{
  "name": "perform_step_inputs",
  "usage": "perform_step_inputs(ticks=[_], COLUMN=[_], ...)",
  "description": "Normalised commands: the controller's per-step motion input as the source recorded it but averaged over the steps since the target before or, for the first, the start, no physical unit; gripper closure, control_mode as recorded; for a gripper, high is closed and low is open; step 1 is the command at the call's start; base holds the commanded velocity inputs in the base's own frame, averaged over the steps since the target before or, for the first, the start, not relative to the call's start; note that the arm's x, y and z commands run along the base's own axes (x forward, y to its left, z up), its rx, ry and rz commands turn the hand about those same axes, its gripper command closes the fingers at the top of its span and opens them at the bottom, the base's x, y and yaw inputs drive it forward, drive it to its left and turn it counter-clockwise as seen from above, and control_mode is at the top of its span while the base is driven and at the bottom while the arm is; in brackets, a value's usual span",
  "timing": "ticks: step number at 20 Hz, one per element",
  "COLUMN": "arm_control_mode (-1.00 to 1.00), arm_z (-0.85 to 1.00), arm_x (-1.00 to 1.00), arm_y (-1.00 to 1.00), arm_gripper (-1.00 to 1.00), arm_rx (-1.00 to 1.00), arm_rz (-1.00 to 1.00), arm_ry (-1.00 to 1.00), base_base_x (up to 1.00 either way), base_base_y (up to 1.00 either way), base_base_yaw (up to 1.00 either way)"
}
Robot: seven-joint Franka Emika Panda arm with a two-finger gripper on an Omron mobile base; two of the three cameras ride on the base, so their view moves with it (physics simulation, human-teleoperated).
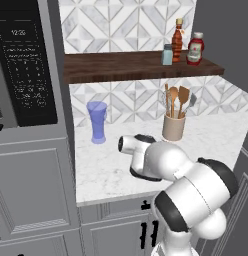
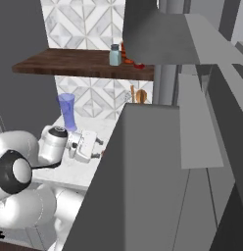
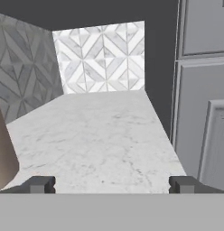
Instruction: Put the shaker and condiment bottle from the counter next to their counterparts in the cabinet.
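**Above the pincer: bottle shelved, shaker left to do**

High above and beyond the pincer [image 2: 98, 148], the condiment bottle [image 1: 178, 37] already stands on the cabinet [image 1: 111, 67], just behind the pale blue-grey shaker [image 1: 167, 55] and beside the squat red bottle [image 1: 195, 49]. That half looks finished. The pincer hangs low over the counter [image 3: 100, 135], jaws spread wide and empty. Where the olive shaker stands relative to it I cannot tell.

Blue glass [image 1: 97, 122] beside microwave [image 1: 27, 65]; beige utensil holder [image 1: 173, 127] with wooden spoons [image 1: 177, 100].
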Motion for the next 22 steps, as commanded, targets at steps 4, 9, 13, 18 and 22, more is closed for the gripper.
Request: perform_step_inputs(ticks=[4, 9, 13, 18, 22], arm_control_mode=[-1.0, -1.0, -1.0, -1.0, -1.0], arm_z=[-0.09, -0.41, -0.24, -0.06, -0.14], arm_x=[0.0, 0.0, 0.0, 0.08, 0.19], arm_y=[0.0, 0.0, 0.0, 0.0, 0.0], arm_gripper=[-1.0, -1.0, -1.0, -1.0, -1.0], arm_rx=[0.0, 0.0, 0.0, 0.0, 0.0], arm_rz=[0.0, 0.0, 0.0, 0.0, 0.0], arm_ry=[0.0, 0.0, 0.0, 0.0, -0.02], base_base_x=[0.0, 0.0, 0.0, 0.0, 0.0], base_base_y=[0.0, 0.0, 0.0, 0.0, 0.0], base_base_yaw=[0.0, 0.0, 0.0, 0.0, 0.0])
